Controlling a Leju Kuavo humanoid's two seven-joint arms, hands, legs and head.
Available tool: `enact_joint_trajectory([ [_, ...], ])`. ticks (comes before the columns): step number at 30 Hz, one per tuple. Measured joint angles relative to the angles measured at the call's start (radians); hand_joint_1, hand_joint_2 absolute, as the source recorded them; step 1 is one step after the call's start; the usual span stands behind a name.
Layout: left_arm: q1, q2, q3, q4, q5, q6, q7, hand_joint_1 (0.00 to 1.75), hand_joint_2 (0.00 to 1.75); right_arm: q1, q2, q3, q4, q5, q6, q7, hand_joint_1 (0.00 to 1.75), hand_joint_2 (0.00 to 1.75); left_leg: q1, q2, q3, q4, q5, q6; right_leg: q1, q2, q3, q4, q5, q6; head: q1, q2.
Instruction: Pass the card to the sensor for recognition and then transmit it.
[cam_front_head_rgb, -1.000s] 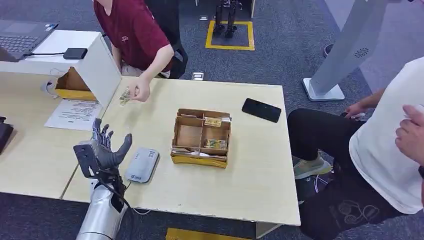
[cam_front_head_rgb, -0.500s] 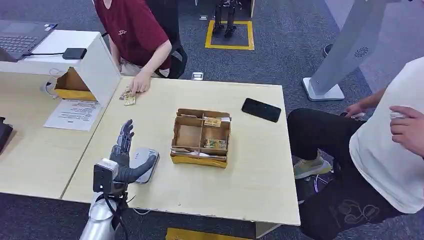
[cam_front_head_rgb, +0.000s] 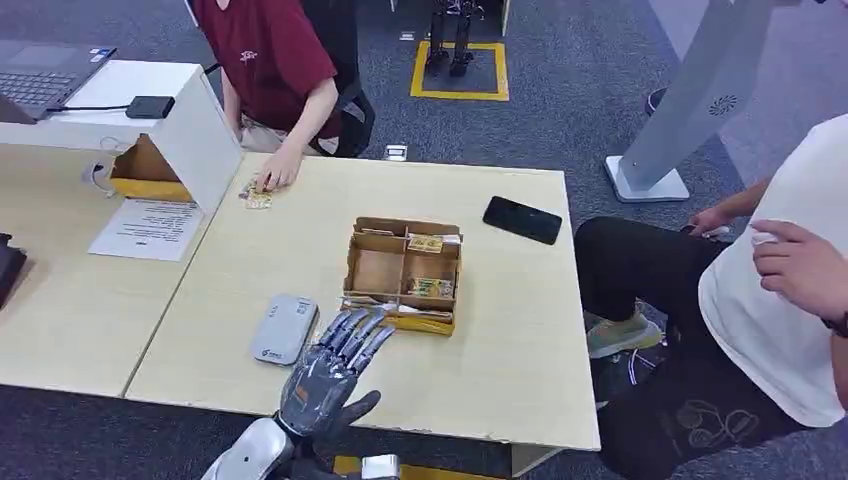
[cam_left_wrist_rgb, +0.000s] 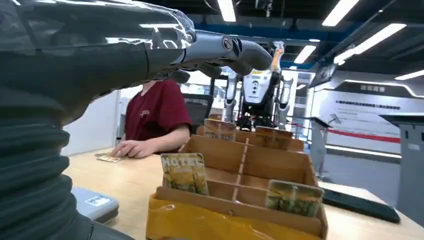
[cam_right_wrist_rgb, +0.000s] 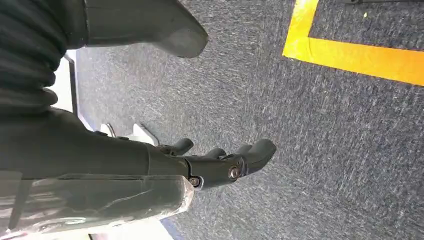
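A brown cardboard box with compartments stands mid-table, holding several cards; in the left wrist view the cards stand upright in the box. The grey card sensor lies flat to the box's left. My left hand hovers flat over the table's near edge, between sensor and box, its fingers spread toward the box front and holding nothing. A person in red at the far side presses cards onto the table. My right hand hangs over the carpet, fingers extended, empty.
A black phone lies at the table's far right. A seated person in white fills the right side. To the left stand a white slanted board, a paper sheet, and a laptop.
My left hand swung right from beside the sensor to in front of the box and turned palm down. The person in red lowered the cards onto the table.
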Motion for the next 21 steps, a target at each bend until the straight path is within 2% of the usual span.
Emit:
enact_joint_trajectory([
  [6, -0.036, 0.007, -0.050, 0.076, -0.087, 0.037, 0.084, 0.00, 1.75, -0.001, 0.000, -0.015, -0.003, 0.024, 0.002, 0.001, 0.00, 1.75, 0.000, 0.000, 0.000, 0.000, 0.000, 0.000, 0.000, 0.000, 0.000, 0.000, 0.000, 0.000, 0.000, 0.000],
  [11, -0.065, 0.007, -0.053, 0.132, -0.127, 0.081, 0.152, 0.00, 1.75, -0.001, 0.000, -0.025, -0.005, 0.046, 0.002, -0.001, 0.00, 1.75, 0.000, 0.000, 0.000, 0.000, 0.000, 0.000, 0.000, 0.000, 0.000, 0.000, 0.000, 0.000, 0.000, 0.000],
  [21, -0.099, 0.005, -0.046, 0.181, -0.118, 0.086, 0.164, 0.00, 1.75, -0.001, 0.000, -0.042, -0.006, 0.052, 0.002, -0.002, 0.00, 1.75, 0.000, 0.000, 0.000, 0.000, 0.000, 0.000, 0.000, 0.000, 0.000, 0.000, 0.000, 0.000, 0.000, 0.000],
])
